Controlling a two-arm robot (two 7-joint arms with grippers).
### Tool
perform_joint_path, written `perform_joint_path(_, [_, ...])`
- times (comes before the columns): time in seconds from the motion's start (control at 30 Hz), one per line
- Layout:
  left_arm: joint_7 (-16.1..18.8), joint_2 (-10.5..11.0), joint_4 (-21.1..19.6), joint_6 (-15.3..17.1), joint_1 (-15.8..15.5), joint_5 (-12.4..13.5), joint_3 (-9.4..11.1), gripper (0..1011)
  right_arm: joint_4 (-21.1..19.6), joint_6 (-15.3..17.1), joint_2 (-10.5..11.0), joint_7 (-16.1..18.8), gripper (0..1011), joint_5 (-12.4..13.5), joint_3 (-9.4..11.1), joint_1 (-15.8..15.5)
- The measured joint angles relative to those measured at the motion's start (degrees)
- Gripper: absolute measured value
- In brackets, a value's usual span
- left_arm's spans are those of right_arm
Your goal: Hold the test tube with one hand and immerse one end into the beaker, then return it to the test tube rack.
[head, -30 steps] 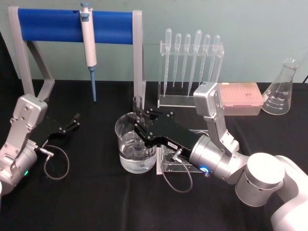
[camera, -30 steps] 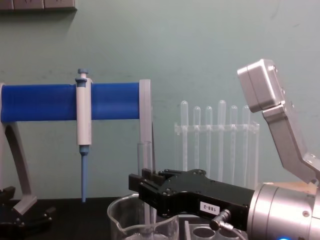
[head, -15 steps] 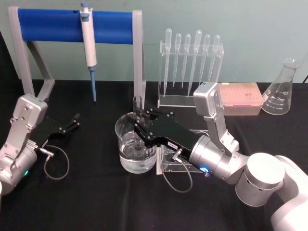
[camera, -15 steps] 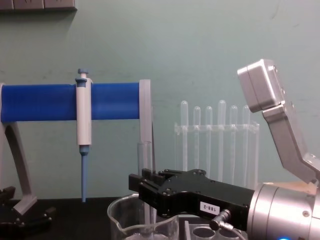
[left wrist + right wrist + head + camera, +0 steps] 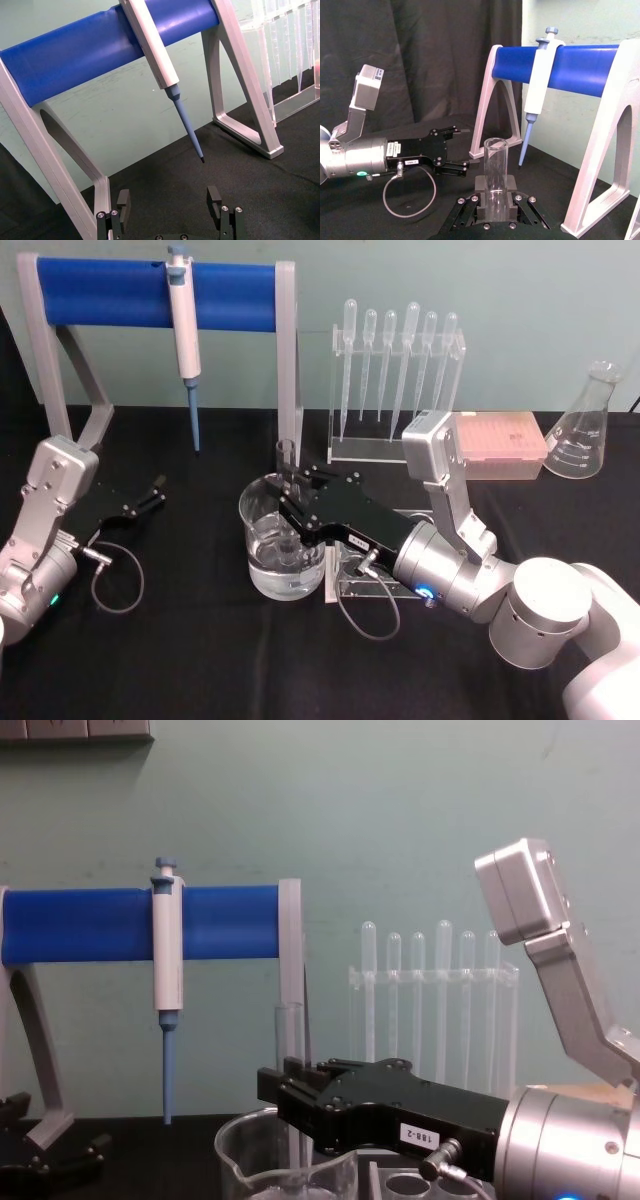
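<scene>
The test tube (image 5: 286,455) stands upright, open rim on top, with my right gripper (image 5: 291,496) shut on its middle. Its lower part reaches down inside the beaker (image 5: 248,515), a wide clear glass holding water at the table's centre. The right wrist view has the tube (image 5: 495,165) clamped between the black pads (image 5: 481,199). From the chest, the tube (image 5: 290,1040) rises above the right gripper (image 5: 290,1105) over the beaker's rim (image 5: 235,1145). My left gripper (image 5: 155,490) rests open at the left of the table, well apart; its fingers (image 5: 123,202) hold nothing.
A blue-barred stand (image 5: 120,290) carries a blue-and-white pipettor (image 5: 184,330) at the back left. A clear rack of plastic pipettes (image 5: 395,370), a pink tip box (image 5: 500,440) and a conical flask (image 5: 585,425) line the back right. A clear holed rack (image 5: 360,580) sits under my right arm.
</scene>
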Motion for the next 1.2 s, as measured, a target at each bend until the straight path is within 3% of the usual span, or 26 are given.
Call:
perform_joint_path(1.03, [0.0,0.0,0.0,0.0,0.0,0.0,0.0,1000,0.0,0.0,0.0,0.0,226,0.0,0.1,0.0])
perform_joint_path(1.2, [0.0,0.0,0.0,0.0,0.0,0.0,0.0,1000,-3.1,1.1,0.5,0.0,226,0.9,1.3,-0.2])
